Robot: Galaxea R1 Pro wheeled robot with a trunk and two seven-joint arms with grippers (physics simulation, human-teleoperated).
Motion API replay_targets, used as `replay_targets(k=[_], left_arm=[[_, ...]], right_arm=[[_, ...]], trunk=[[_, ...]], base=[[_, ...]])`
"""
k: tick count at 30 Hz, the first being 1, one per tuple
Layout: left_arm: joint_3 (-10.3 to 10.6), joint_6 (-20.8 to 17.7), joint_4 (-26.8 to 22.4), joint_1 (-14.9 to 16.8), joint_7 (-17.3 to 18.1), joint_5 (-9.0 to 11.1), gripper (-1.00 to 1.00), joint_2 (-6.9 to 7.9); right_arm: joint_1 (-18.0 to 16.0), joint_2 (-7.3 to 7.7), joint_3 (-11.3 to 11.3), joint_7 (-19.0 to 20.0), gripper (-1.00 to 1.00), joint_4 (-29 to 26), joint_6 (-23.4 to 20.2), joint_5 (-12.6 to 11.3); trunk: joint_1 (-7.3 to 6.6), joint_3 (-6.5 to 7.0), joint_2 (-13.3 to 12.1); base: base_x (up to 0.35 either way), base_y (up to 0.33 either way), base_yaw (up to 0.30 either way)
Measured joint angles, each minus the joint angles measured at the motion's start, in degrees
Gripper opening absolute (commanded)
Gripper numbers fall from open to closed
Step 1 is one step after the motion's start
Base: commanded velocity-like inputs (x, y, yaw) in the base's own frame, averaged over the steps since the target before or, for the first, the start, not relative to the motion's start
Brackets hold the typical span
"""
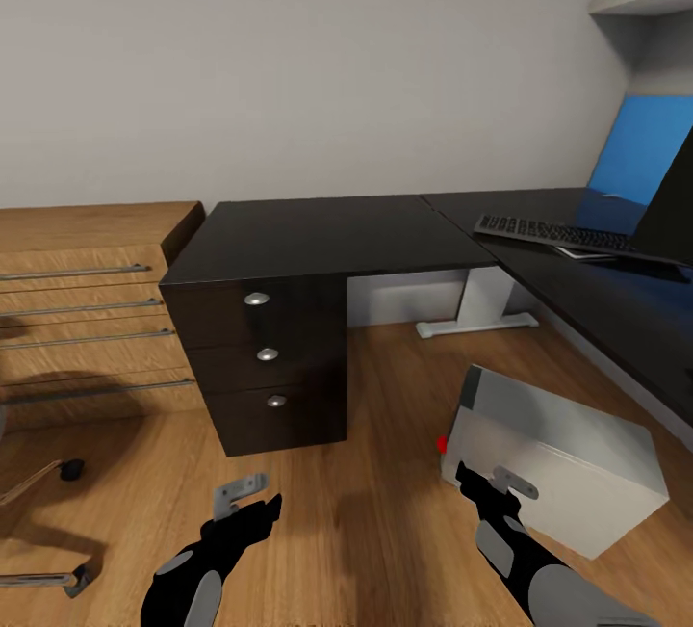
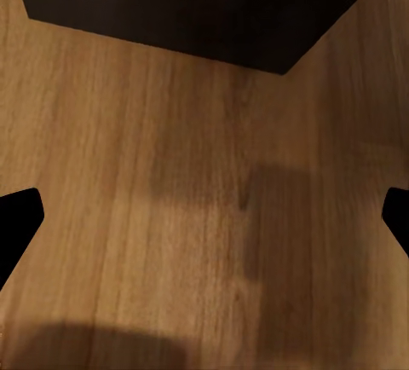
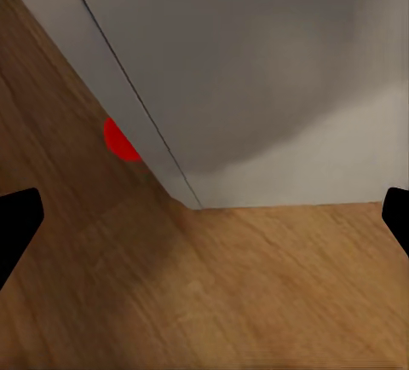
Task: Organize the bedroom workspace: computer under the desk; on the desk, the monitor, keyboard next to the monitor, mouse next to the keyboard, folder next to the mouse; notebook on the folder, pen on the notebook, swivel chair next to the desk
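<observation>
Grippers [image 1: 252, 502] open above wood floor [image 1: 385, 396], desk [image 1: 327, 232] ahead.

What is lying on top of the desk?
On the desk lie the keyboard and the monitor, partly cut by the picture's edge. What lies behind the monitor is hidden.

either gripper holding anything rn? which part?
Nothing held. The left gripper hangs open over bare wood floor. The right gripper is open beside the light grey boxy computer tower, not gripping it.

keyboard [image 1: 556, 235] on desk [image 1: 327, 237], computer [image 1: 563, 458] on floor right of drawers [image 1: 265, 367]
</observation>
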State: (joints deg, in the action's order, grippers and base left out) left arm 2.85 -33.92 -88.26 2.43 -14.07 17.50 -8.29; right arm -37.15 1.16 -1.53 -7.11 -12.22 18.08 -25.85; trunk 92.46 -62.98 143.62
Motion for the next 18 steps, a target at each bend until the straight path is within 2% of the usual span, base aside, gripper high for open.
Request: replay_targets(k=[18], left_arm=[[-0.2,0.0,-0.4,0.0,0.0,0.0,1.00,0.11]], right_arm=[[0.0,0.05,0.0,0.0,1.00,0.0,0.3,0.0]], trunk=[[0.46,-3.99,0.2]], base=[[0.000,0.000,0.000]])
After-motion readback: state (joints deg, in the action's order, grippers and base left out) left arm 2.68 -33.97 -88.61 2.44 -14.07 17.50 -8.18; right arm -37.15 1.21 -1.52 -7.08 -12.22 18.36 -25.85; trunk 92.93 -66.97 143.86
